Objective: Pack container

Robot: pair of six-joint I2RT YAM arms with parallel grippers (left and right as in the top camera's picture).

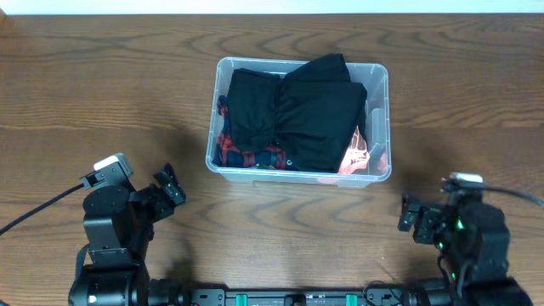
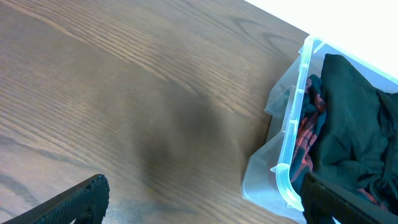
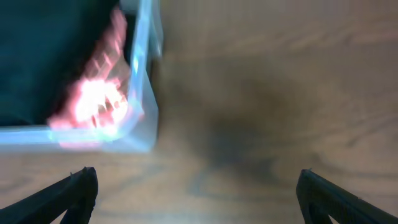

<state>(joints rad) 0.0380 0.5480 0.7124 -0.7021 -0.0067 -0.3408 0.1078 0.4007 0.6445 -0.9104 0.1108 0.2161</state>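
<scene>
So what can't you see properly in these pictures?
- Container floor: in the overhead view, the black clothes cover it.
- Plaid cloth: in the overhead view it lies mostly under the black clothes, and only an edge shows.
- Pink thing: the right wrist view is blurred, so I cannot tell what it is.
- Left gripper: in the left wrist view, the bottom edge cuts off its fingers.

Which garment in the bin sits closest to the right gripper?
The pink garment, bunched in the container corner nearest the right gripper; the black garment covers the middle and the plaid garment sits at the left.
</scene>
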